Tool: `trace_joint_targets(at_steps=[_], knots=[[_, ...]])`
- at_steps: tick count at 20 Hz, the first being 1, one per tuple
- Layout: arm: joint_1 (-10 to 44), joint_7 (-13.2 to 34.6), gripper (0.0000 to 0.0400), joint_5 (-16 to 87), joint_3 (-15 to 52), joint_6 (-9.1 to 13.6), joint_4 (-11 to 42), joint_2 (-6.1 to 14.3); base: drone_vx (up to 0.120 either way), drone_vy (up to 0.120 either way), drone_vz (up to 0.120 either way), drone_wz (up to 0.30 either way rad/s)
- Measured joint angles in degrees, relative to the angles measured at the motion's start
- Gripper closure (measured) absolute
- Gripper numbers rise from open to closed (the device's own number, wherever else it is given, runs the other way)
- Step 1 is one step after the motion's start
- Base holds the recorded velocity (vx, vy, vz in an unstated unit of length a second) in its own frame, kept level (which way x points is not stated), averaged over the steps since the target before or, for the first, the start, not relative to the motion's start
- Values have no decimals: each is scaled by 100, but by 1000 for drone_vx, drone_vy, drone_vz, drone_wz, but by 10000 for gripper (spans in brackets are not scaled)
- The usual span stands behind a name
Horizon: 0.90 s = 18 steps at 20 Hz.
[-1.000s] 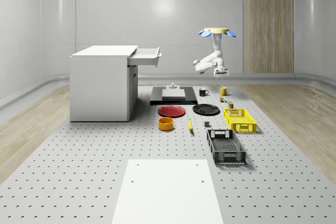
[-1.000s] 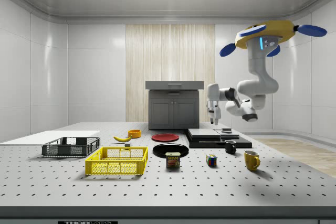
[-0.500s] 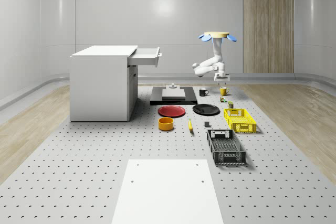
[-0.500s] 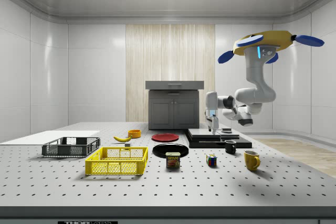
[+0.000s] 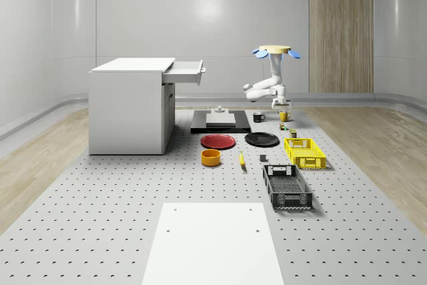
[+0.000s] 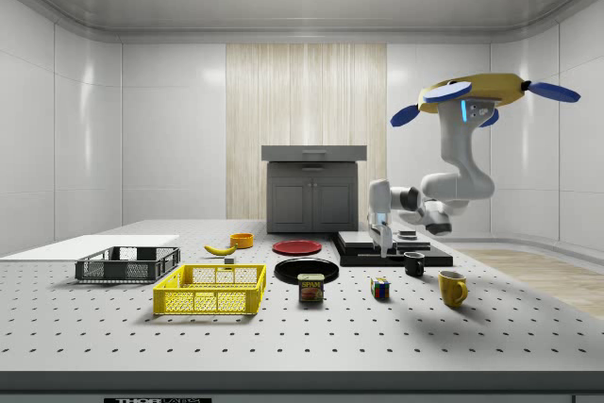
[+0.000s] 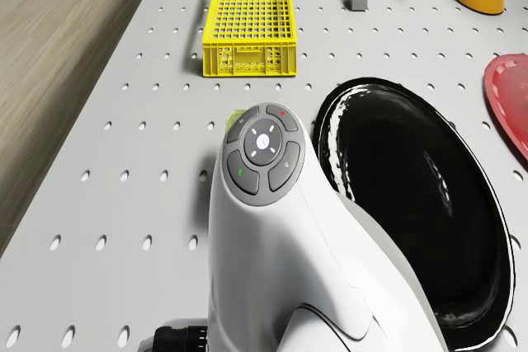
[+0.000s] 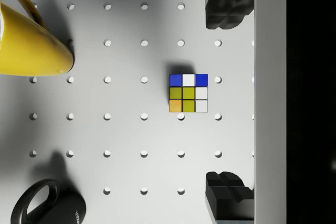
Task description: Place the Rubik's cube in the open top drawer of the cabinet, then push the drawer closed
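Note:
The Rubik's cube [image 8: 188,93] [image 6: 380,288] lies on the perforated table between a yellow mug [image 8: 26,40] and a black plate [image 7: 412,204]. My gripper [image 8: 226,100] [image 6: 381,238] hangs open a short way above it, pointing down. The cube sits just off the line between the two black fingers [image 8: 227,4], touching neither. The drone [image 6: 472,96] [image 5: 274,51] hovers above the mugs, with the arm bent down in front of it. The grey cabinet [image 5: 130,105] stands at the whole-scene view's left, its top drawer [image 5: 187,71] pulled open.
A black mug [image 6: 413,264] and the yellow mug [image 6: 452,288] stand near the cube, with a can [image 6: 310,288] beside it. A low black platform [image 6: 382,247] lies just behind the gripper. A yellow crate [image 7: 247,14], black crate [image 6: 127,264], red plate [image 5: 218,141] and orange bowl [image 5: 211,157] lie further off.
The drone has sunk lower, and the arm has carried the gripper down from well above the table to just over the cube. The cube has not moved.

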<state>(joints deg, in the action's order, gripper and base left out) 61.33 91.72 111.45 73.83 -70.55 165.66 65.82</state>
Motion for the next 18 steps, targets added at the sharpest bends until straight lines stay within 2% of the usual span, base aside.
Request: trace_joint_targets(at_steps=[13,17,18], knots=[[124,116,0,-187,112,-327,-25,360,0,0,-120,0],[156,146,0,-240,141,-422,-32,464,30,0,-120,0],[163,153,0,-250,145,-447,-34,490,0,0,0,0]])
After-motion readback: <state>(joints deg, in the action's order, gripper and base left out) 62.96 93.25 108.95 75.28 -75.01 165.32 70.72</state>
